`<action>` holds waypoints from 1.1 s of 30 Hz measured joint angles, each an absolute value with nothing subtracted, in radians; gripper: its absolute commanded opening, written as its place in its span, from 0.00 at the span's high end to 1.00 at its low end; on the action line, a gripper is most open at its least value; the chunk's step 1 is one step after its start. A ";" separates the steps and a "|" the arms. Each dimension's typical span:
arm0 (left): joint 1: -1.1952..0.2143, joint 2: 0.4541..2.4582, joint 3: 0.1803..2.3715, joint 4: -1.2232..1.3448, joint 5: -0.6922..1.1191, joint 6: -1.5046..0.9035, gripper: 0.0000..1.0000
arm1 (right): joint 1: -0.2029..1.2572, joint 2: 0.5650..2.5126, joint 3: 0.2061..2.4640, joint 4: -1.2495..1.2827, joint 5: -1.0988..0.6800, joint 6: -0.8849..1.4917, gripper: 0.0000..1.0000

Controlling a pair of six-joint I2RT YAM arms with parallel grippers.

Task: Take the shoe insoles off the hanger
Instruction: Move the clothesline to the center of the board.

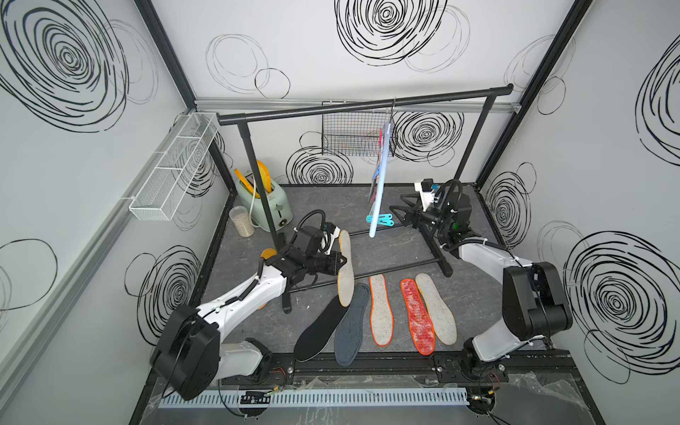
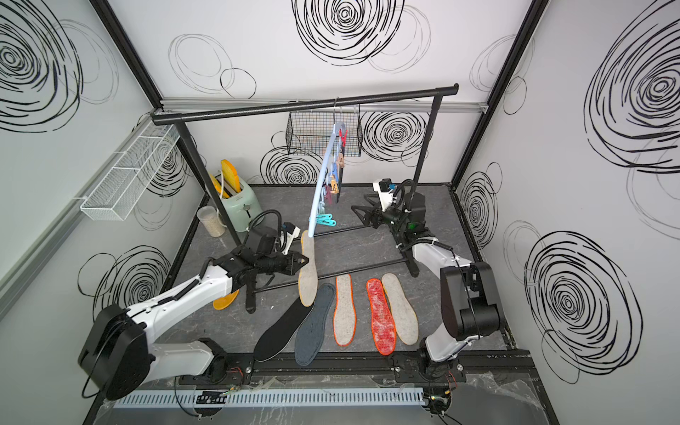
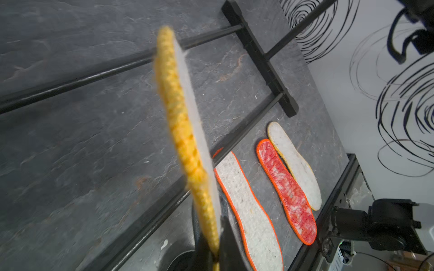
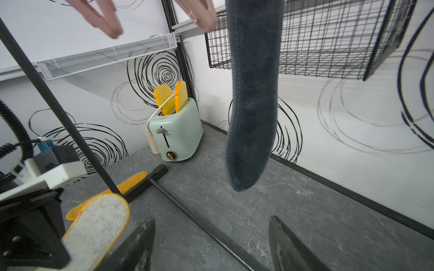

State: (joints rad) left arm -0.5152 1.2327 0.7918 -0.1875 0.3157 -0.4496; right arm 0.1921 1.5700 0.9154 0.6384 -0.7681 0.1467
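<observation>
The left gripper [image 1: 342, 260] is clamping tight on a yellow-edged beige felt insole [image 1: 346, 270], holding it edge-up above the table [image 1: 386, 250], left of centre, with the arm reaching low and forward. The right gripper [image 4: 211, 219] is gaping wide and empty, facing a dark grey-blue insole [image 4: 253, 105] hanging from the pale blue hanger [image 1: 379, 191]; its arm is stretching far and right. The red orange-edged insole [image 1: 417, 316] and four others are lying flat nearby.
</observation>
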 measured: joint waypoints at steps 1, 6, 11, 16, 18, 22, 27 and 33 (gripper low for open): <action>-0.513 1.195 0.778 -0.194 0.286 -0.459 1.00 | 0.192 1.560 0.897 0.640 -0.756 0.151 0.24; -0.447 0.987 0.695 -0.234 0.163 -0.508 1.00 | 0.197 1.538 0.839 0.643 -0.723 0.173 0.24; -0.324 0.821 0.654 -0.291 0.096 -0.567 1.00 | 0.214 1.528 0.820 0.643 -0.711 0.180 0.24; -0.294 0.696 0.645 -0.355 0.094 -0.614 1.00 | 0.221 1.517 0.820 0.644 -0.706 0.180 0.24; -0.294 0.630 0.625 -0.383 0.089 -0.643 1.00 | 0.223 1.517 0.820 0.644 -0.705 0.181 0.24; -0.294 0.473 0.570 -0.453 0.065 -0.714 1.00 | 0.226 1.517 0.820 0.644 -0.702 0.181 0.25; -0.293 0.352 0.559 -0.484 -0.015 -0.781 1.00 | 0.231 1.511 0.813 0.644 -0.699 0.181 0.24; -0.263 0.387 0.530 -0.374 -0.167 -0.797 1.00 | 0.240 1.499 0.804 0.643 -0.699 0.181 0.24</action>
State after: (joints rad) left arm -0.2634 0.3874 0.5304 -0.3740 -0.1673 -0.7975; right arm 0.2401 1.4986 0.8043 0.6434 -0.6987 0.1806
